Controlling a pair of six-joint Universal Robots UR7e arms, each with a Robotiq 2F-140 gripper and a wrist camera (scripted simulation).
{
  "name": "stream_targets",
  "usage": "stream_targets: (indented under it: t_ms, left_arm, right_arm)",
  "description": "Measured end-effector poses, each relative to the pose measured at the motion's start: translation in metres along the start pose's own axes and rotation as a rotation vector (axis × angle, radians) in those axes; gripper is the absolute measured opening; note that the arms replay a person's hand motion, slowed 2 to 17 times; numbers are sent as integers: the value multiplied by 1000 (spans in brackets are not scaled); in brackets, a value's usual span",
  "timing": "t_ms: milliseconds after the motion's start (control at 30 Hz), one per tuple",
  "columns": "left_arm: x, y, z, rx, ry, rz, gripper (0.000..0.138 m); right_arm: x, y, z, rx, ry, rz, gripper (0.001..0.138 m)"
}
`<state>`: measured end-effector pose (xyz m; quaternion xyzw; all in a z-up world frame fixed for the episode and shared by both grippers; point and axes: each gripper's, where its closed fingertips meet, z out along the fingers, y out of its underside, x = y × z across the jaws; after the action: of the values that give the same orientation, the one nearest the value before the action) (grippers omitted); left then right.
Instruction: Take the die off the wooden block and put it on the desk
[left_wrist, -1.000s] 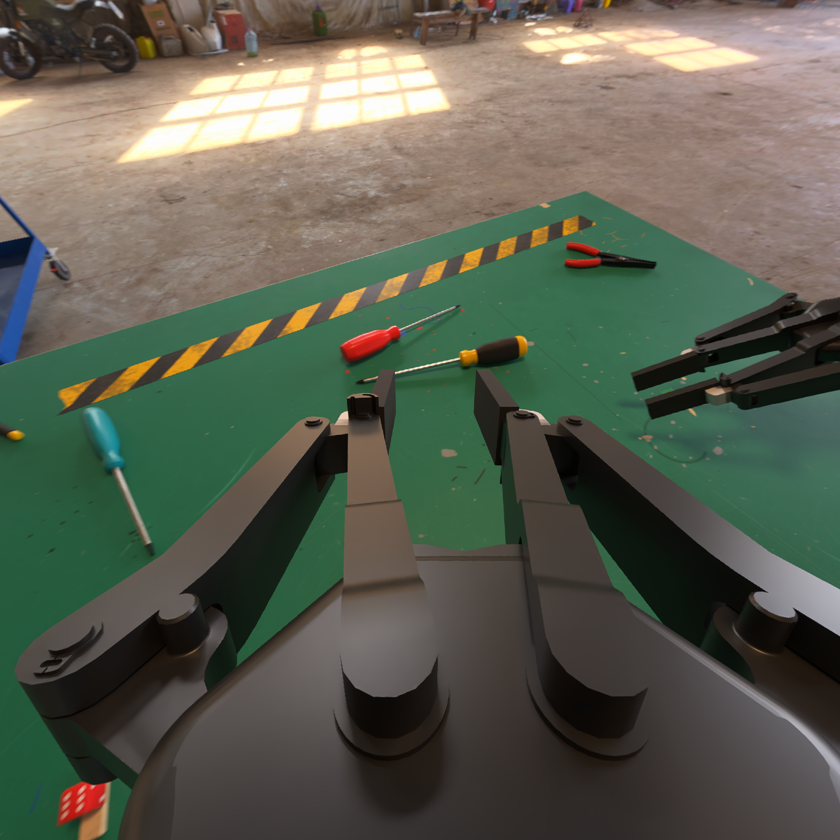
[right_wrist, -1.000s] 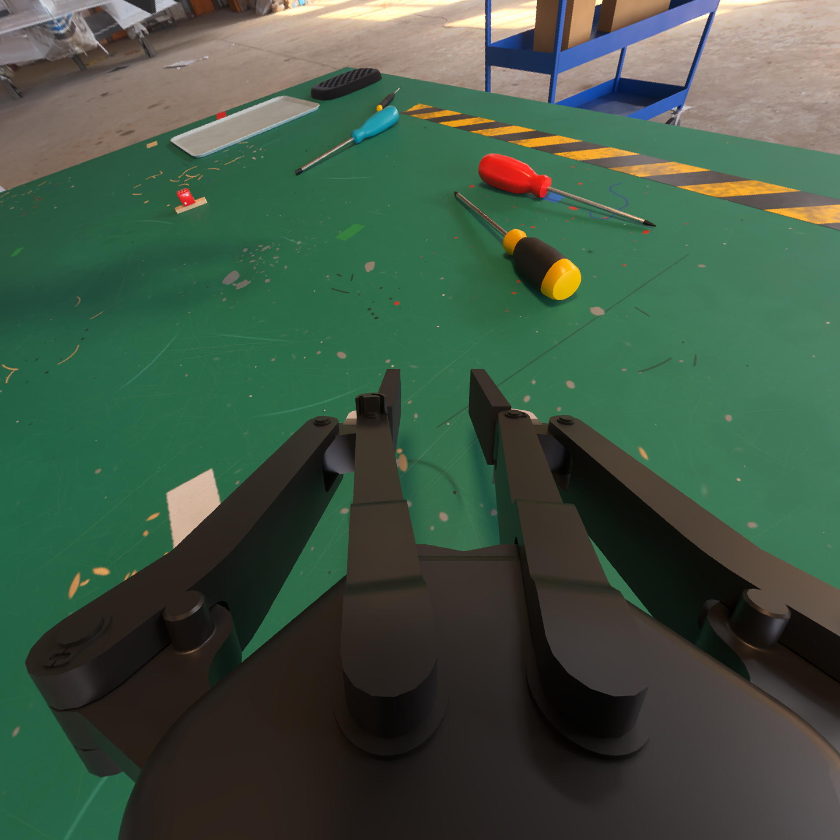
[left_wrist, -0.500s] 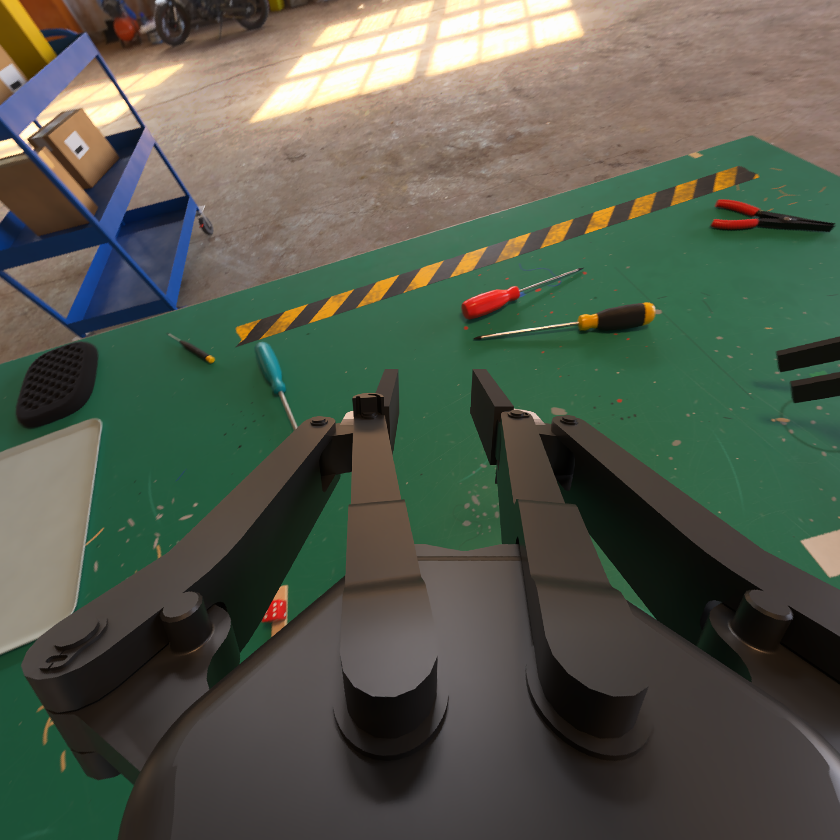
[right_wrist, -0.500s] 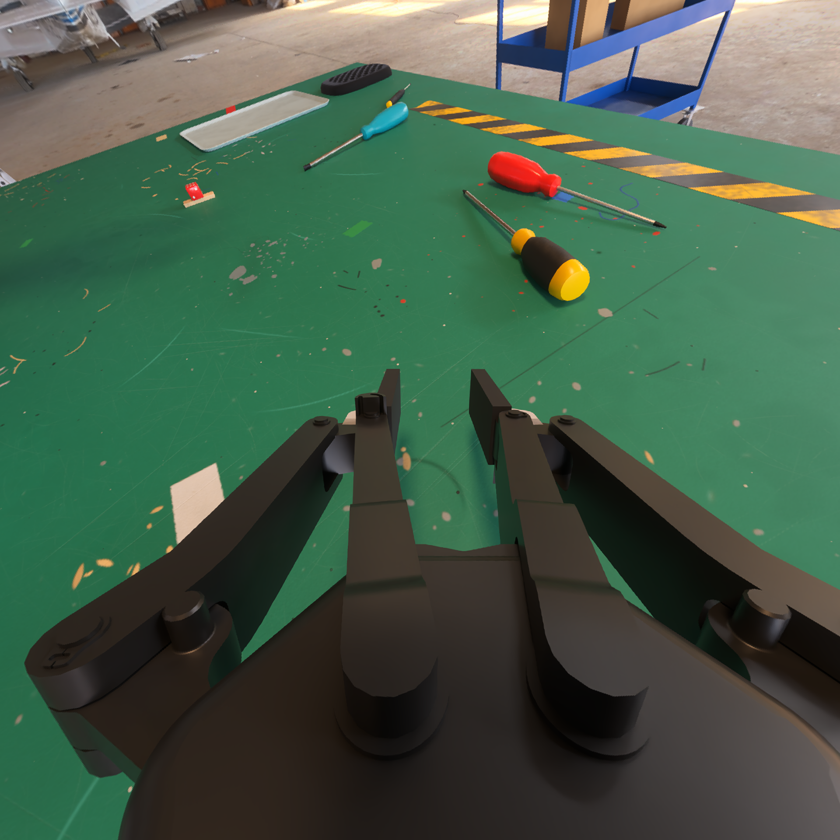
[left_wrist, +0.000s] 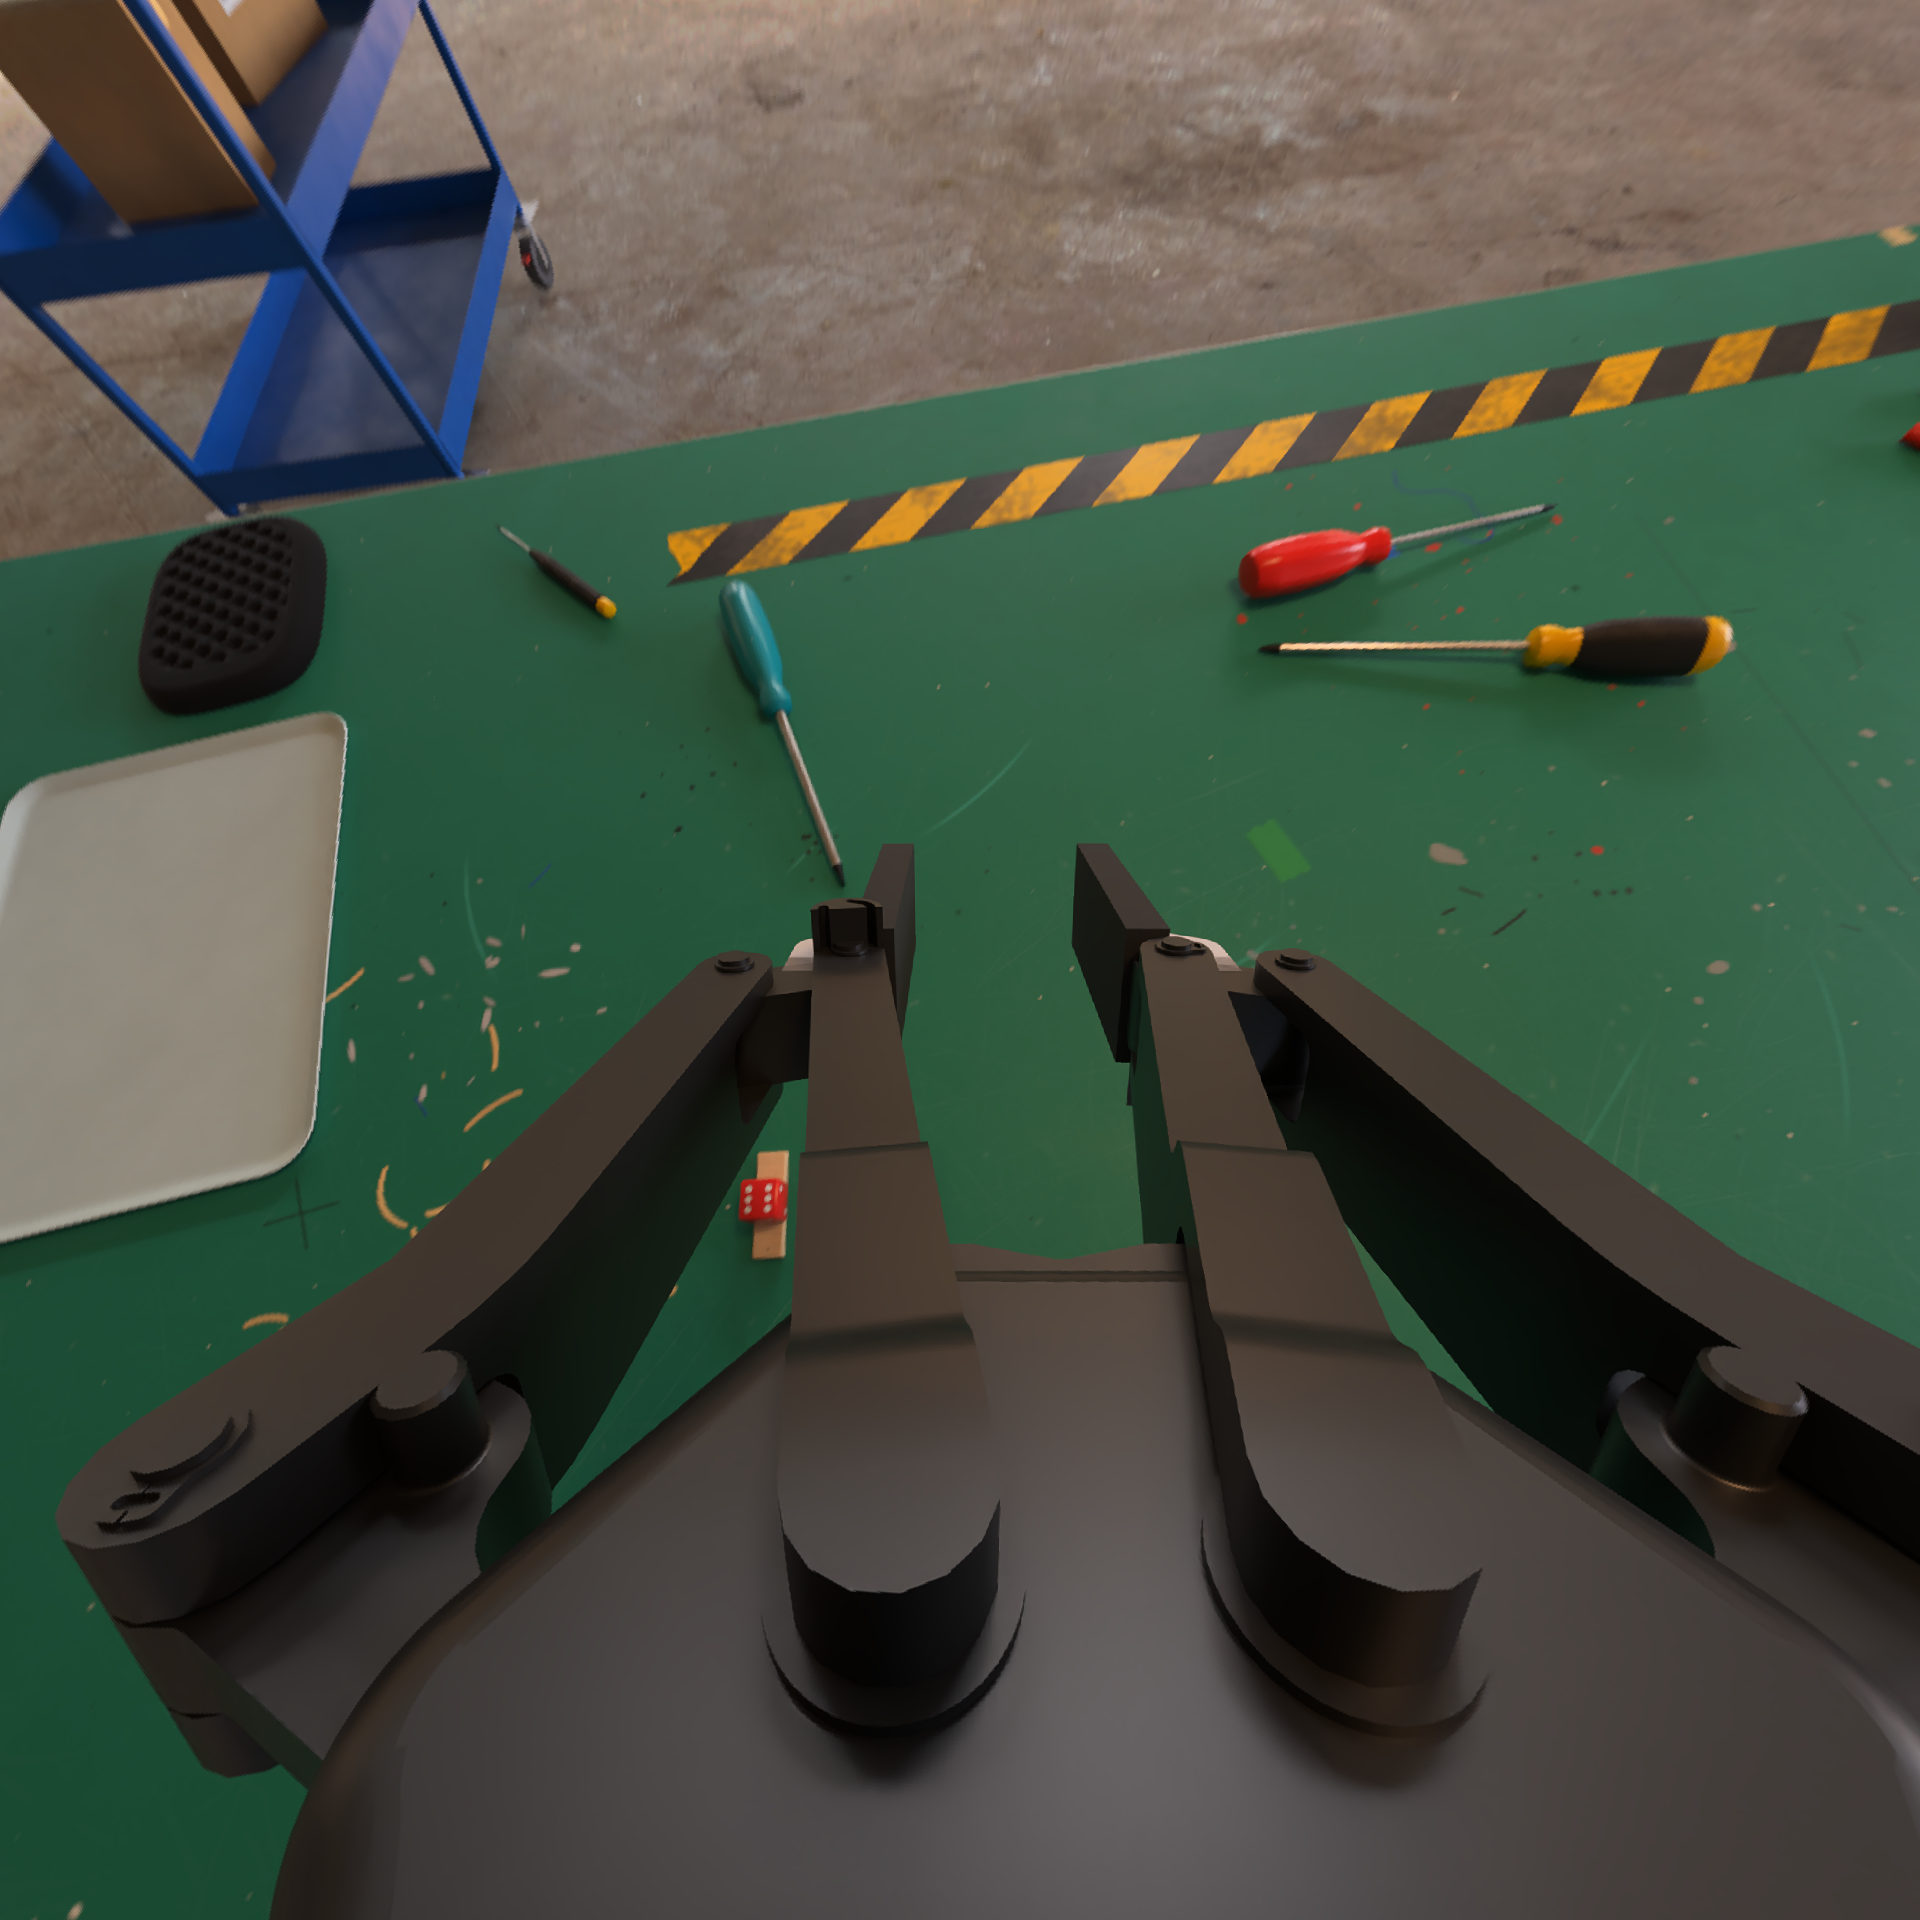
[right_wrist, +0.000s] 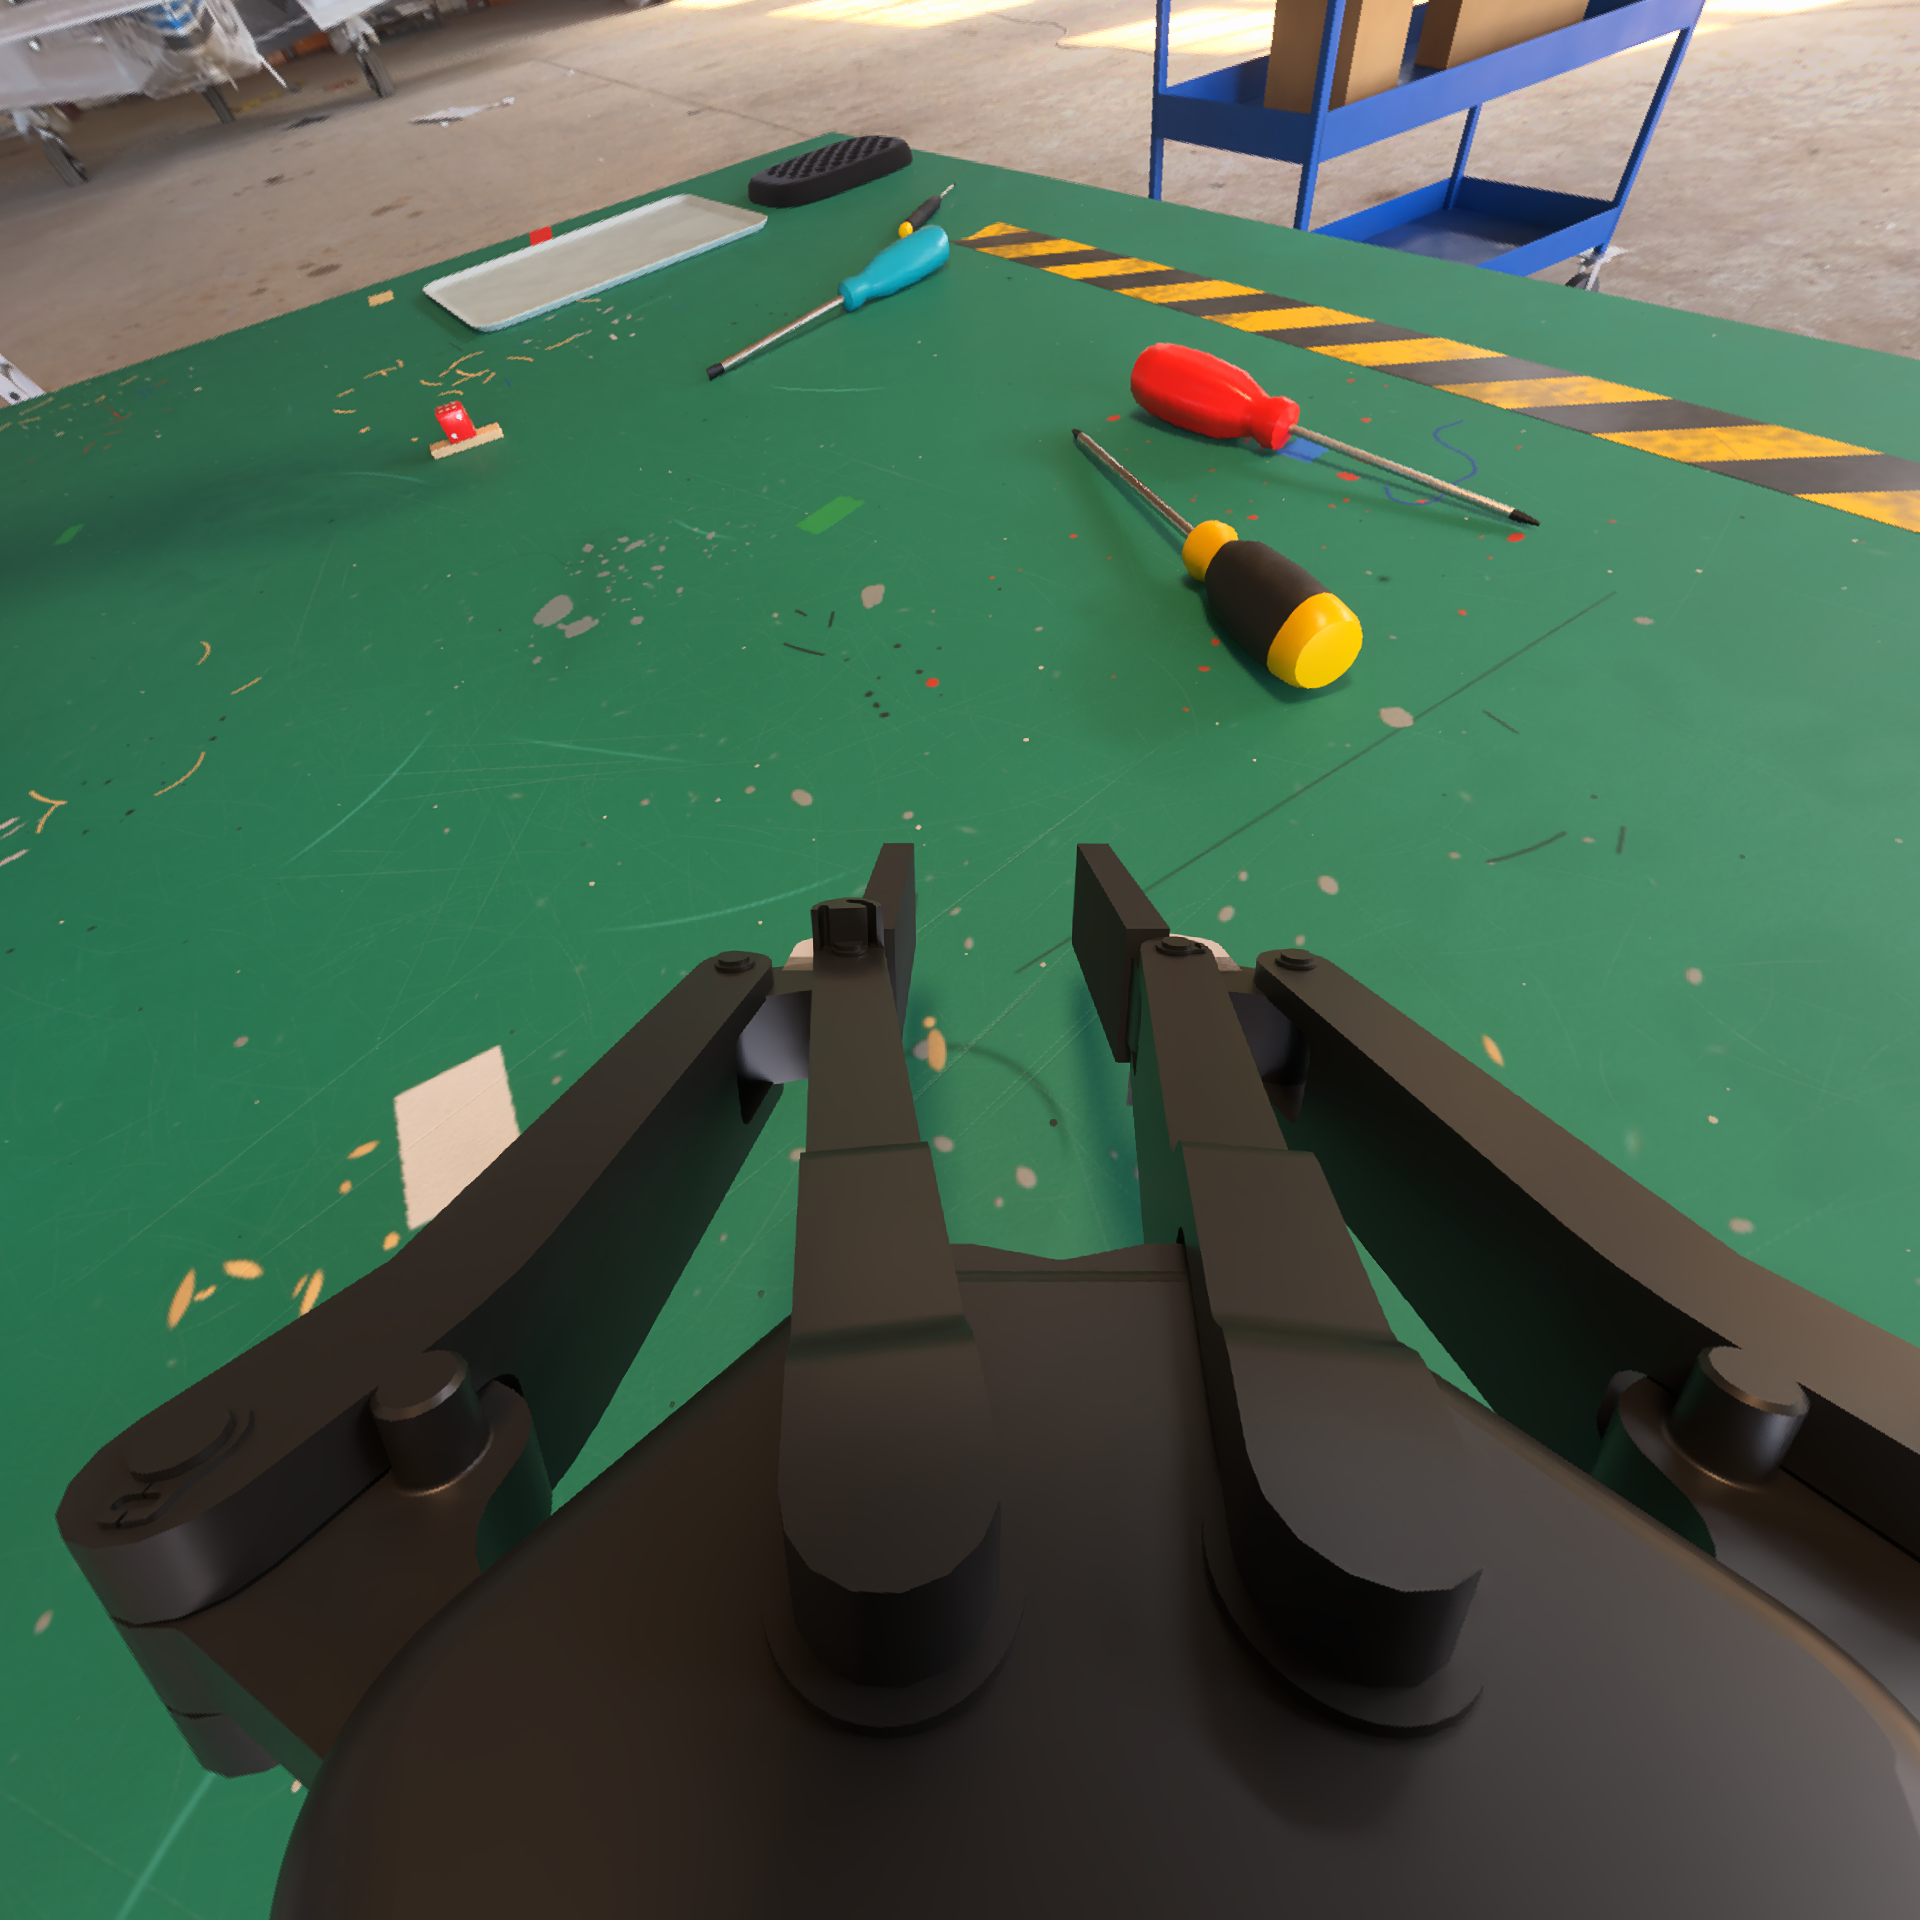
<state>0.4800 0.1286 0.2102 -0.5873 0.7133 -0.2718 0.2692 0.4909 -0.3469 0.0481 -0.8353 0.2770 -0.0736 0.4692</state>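
The red die (left_wrist: 762, 1199) sits on the wooden block (left_wrist: 770, 1205) on the green surface (left_wrist: 1039, 727), at about seven o'clock of the left gripper (left_wrist: 994, 883) — jaws apart, empty. The right gripper (right_wrist: 994, 883), jaws likewise apart, hangs well away. Risk: a descending finger could clip the small block and tip the die off uncontrolled.

We saw a worn concrete floor (left_wrist: 1039, 156), stained and dusty, stretching beyond the green desk (left_wrist: 1143, 790). A blue metal cart (left_wrist: 312, 312) on castors stood just past the desk's far edge, carrying cardboard boxes (left_wrist: 125, 104) on its upper shelf. In the right wrist view, sunlight fell in bright patches on the floor behind the cart, and pale sheeted clutter (right_wrist: 135, 52) lay at the far left.
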Motion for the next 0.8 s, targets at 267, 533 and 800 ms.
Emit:
stream_targets:
  t_ms: [267, 533, 800]
  left_arm:
    - [-33, 38, 17, -154, -10, -20, 41]
    - [-56, 78, 37, -304, -1, -57, 43]
    - [-69, 111, 55, -400, 16, -89, 43]
  right_arm:
    - [0, 1, 1, -7, -3, -1, 41]
    - [0, 1, 1, -10, -5, 0, 41]
    - [0, 1, 1, -11, -3, 1, 41]
